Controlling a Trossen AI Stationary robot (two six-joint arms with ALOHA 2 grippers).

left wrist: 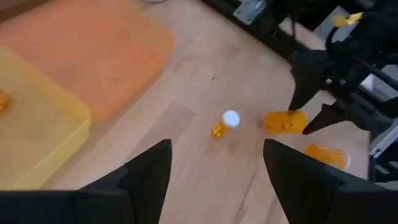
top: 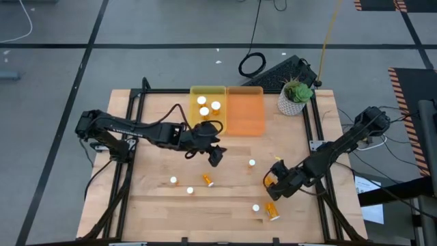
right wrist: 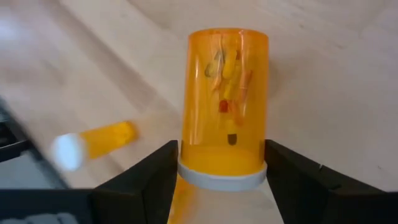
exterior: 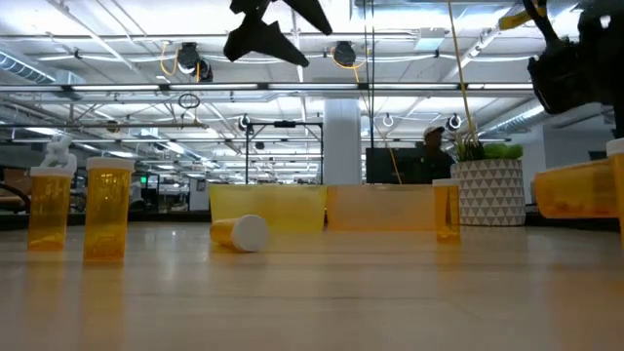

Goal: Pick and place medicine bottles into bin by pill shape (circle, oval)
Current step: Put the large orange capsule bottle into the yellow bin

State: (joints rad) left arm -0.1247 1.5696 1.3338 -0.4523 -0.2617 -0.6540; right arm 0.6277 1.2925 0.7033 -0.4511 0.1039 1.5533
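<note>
Here, a medicine bottle [right wrist: 227, 106] is being gripped at its white cap by the right gripper [top: 278, 184], above the table [top: 225, 219]. The left gripper [top: 214, 154], fingers spread and holding nothing, is being held near the yellow tray [top: 207, 92], where three bottles [top: 204, 111] are standing.

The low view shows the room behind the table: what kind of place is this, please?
Probably a large lab or industrial workshop: exposed ceiling pipes and strip lights, taped floor markings, and a wooden table set in a metal frame for two robot arms.
</note>
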